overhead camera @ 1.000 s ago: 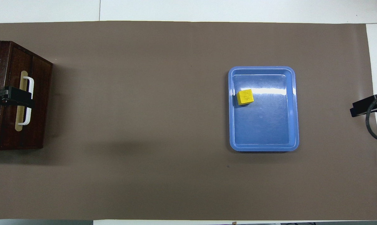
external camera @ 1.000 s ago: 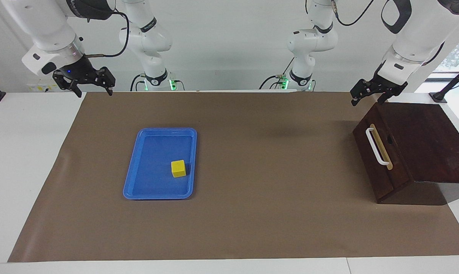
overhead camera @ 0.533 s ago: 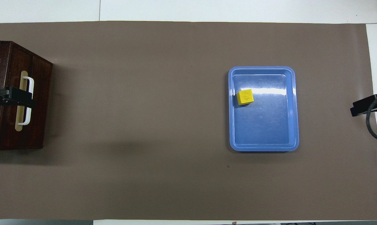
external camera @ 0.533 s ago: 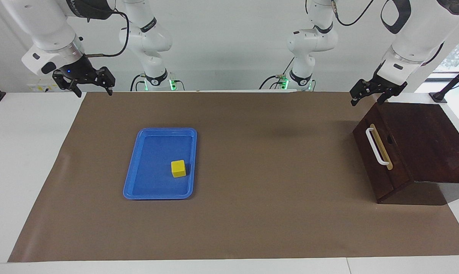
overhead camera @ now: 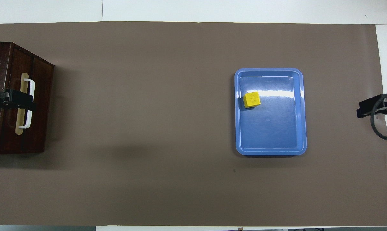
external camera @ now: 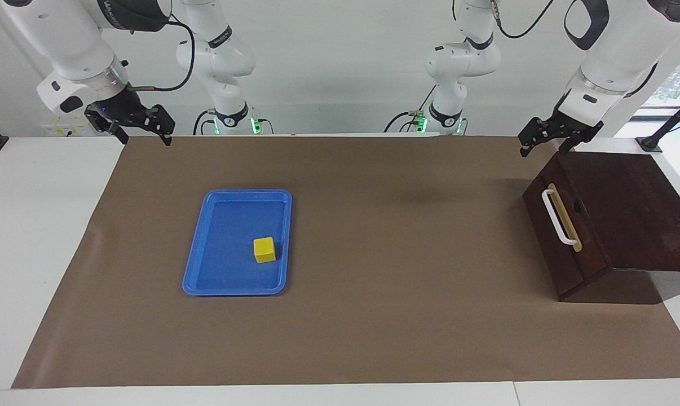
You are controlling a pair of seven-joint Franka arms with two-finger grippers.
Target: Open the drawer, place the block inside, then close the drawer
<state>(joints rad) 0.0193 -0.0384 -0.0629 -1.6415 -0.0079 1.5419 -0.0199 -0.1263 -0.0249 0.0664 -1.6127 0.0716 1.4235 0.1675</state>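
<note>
You have the drawer (external camera: 565, 237) shut, its dark front flush in the cabinet (external camera: 627, 208) at the left arm's end of the table, with the white bar handle (external camera: 557, 217) on its tan strip facing the middle of the brown mat (external camera: 402, 316). Your left gripper (external camera: 546, 145) hangs in the air high above the middle of the cabinet's drawer front, touching nothing; its fingers stand apart and hold nothing. In the overhead view that same gripper (overhead camera: 13, 101) crosses the handle (overhead camera: 28, 103), but the facing view shows it raised well clear of the drawer front. Your block (external camera: 264, 250), the small yellow cube, sits inside the blue tray (external camera: 204, 276), close to the tray's long wall on the side toward the drawer, resting flat on the tray floor. From above, the block (overhead camera: 252, 99) lies in the half of the tray (overhead camera: 270, 150) that is farther from the robots. The tray lies on the mat toward the right arm's end of the table, well apart from the cabinet. Your right gripper (external camera: 142, 134) hovers over the mat's edge at the right arm's end, up off the surface, its fingers spread and empty, well apart from the tray and the block.
</note>
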